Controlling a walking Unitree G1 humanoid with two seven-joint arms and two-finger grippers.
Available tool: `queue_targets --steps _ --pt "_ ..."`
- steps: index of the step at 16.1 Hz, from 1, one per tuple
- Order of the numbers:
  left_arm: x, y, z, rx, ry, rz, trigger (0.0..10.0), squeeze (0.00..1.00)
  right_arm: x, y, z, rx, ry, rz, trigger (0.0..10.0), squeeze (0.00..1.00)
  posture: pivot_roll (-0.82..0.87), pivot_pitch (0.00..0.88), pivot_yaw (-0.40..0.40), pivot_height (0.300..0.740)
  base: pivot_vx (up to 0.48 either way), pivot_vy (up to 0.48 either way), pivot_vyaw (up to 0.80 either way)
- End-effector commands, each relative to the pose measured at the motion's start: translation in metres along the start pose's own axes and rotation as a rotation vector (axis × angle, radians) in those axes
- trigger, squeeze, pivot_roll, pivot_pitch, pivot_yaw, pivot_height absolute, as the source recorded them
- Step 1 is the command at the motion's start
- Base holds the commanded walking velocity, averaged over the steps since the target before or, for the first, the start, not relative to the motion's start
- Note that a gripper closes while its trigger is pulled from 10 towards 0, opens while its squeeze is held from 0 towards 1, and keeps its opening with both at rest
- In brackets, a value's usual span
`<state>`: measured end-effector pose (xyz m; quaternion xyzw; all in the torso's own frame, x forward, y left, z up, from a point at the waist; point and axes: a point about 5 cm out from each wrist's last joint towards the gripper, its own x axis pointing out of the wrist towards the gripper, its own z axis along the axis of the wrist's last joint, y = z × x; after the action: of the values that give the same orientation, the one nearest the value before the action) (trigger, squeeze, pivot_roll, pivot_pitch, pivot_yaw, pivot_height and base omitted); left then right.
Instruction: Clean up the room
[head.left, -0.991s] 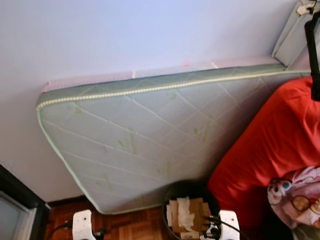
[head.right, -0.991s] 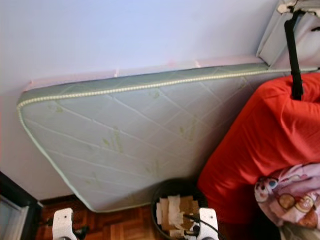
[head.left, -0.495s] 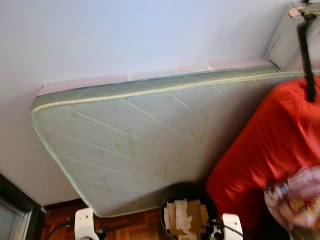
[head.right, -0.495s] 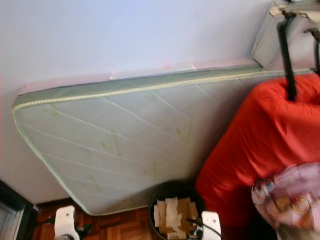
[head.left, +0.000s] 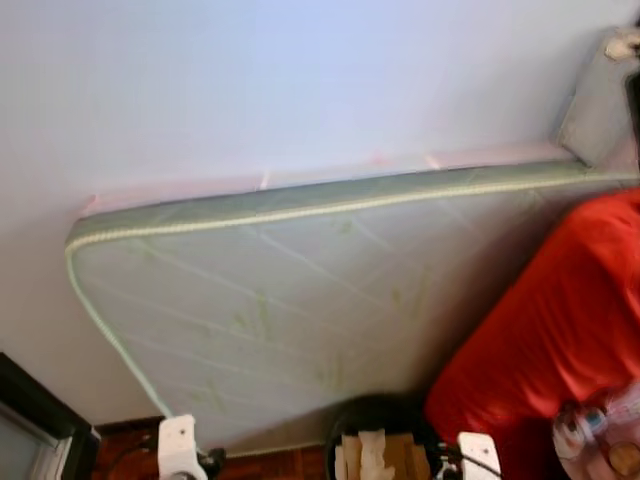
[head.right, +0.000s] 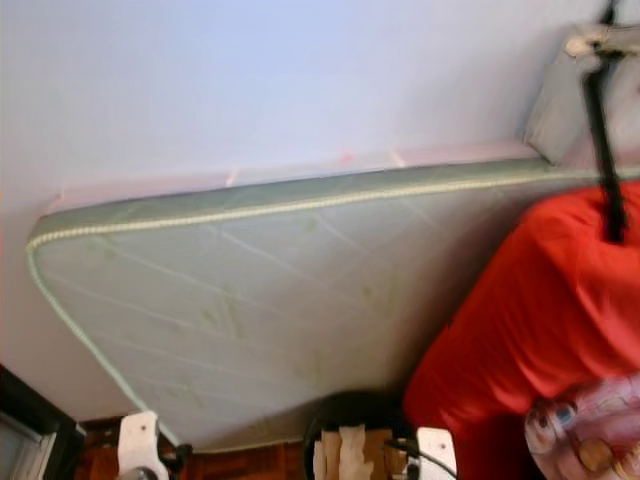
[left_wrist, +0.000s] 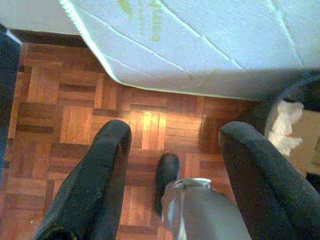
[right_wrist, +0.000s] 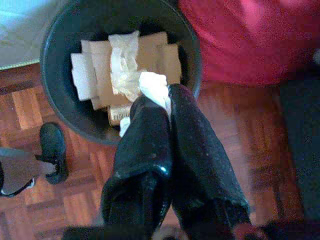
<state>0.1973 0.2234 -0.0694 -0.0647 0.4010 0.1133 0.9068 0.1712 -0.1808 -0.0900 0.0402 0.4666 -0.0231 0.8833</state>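
Tissue (right_wrist: 152, 86), a small crumpled white wad, is pinched between the two black fingers of the right gripper (right_wrist: 167, 100), whose tips are pressed together on it. The gripper hangs directly over a round black bin (right_wrist: 55, 105) that stands on a reddish wooden parquet floor (right_wrist: 35, 105). Inside the bin lie pieces of brown cardboard (right_wrist: 157, 57) and more crumpled white paper (right_wrist: 122, 55), so the held tissue sits just above the rubbish already there.

Beside the bin, on the robot's right, a big red cushion (head.left: 565, 330) bulges up from the floor, with a patterned pink cloth (head.right: 590, 440) at its lower edge. A black strap (head.right: 605, 150) hangs down over the top of the cushion.

Behind the bin, a pale green quilted mattress (head.left: 300, 300) stands on its long edge, tilted, leaning against a plain white wall (head.left: 250, 80). Its lower edge rests on the floor close to the bin. A dark piece of furniture (head.left: 35, 425) stands at the far left, against the wall.

The left gripper (left_wrist: 172, 135) hangs over bare parquet in front of the mattress, its two black fingers spread well apart with nothing between them. A dark shoe (left_wrist: 166, 172) and a grey trouser leg (left_wrist: 200, 210) show below it; the same shoe and leg appear beside the bin in the right wrist view.
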Motion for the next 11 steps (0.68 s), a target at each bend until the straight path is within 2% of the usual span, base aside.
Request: queue_targets --steps 1,5,8,11 --pt "-0.001 0.006 0.0 0.019 -0.008 0.017 10.0 0.0 0.002 0.009 0.006 0.007 -0.026 0.026 10.0 0.0 0.07 0.0 -0.018 0.74 0.0 0.0 0.0" --pt "-0.002 0.006 0.007 0.014 -0.093 0.013 10.0 0.0 0.001 0.012 0.011 0.04 -0.092 0.06 10.0 0.0 0.07 0.0 -0.008 0.74 0.0 0.0 0.0" --pt "-0.003 0.006 0.013 0.02 -0.162 0.007 10.0 0.0 0.0 0.014 0.02 0.008 -0.171 0.098 10.0 0.0 0.07 0.0 -0.006 0.74 0.0 0.0 0.0" --pt "-0.004 0.005 0.018 0.025 -0.216 -0.01 10.0 0.0 -0.001 0.016 0.024 0.035 -0.223 0.136 10.0 0.0 0.07 0.0 -0.006 0.74 0.0 0.0 0.0"
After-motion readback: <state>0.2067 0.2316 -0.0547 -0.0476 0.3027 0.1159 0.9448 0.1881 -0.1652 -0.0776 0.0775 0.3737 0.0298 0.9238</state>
